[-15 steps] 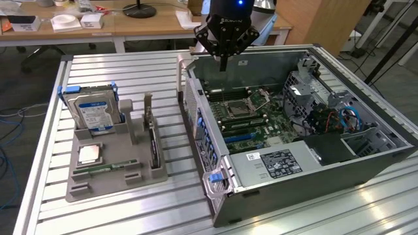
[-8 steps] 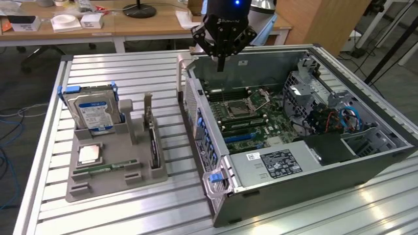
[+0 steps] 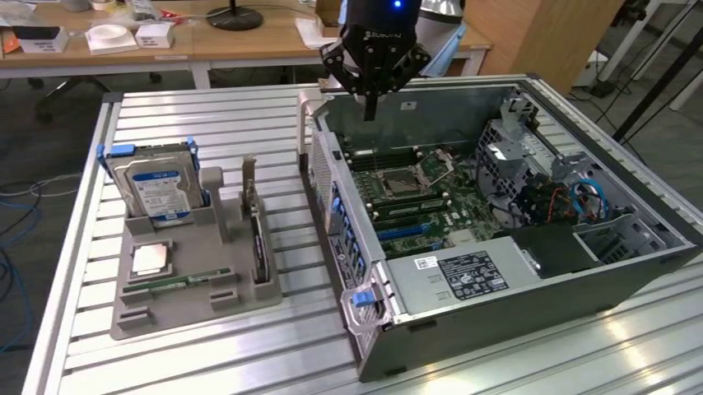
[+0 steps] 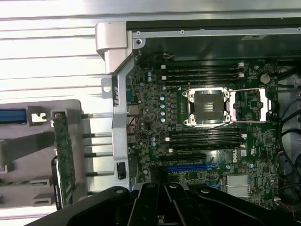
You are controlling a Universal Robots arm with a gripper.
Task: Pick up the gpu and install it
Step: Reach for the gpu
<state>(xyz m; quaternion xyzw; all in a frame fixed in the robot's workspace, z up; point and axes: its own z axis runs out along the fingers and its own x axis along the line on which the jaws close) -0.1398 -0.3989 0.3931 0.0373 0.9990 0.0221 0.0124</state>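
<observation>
Closed, empty gripper point(image 3: 371, 111) over the far edge of the open computer case point(image 3: 495, 329); the gpu point(image 3: 258, 240) sits in its holder, well apart from it.

In the exterior view the fingers are pressed together into one dark point, gripping nothing, and hang above the case's far wall and the motherboard point(image 3: 423, 193). The gpu lies at about 7 o'clock from the fingertips, outside the case. It stands on its long edge in a slot of the grey holder point(image 3: 176, 309) on the slatted table point(image 3: 220, 123), with its silvery bracket point(image 3: 249, 177) rising at the far end. The hard drive point(image 3: 160, 185) stands in the same holder at about 10 o'clock from the gpu. In the wrist view the gpu point(image 4: 64, 160) shows as a narrow green board on edge, near the case's outer wall but apart from it, and the motherboard's blue slot point(image 4: 188, 167) lies beyond that wall.
</observation>
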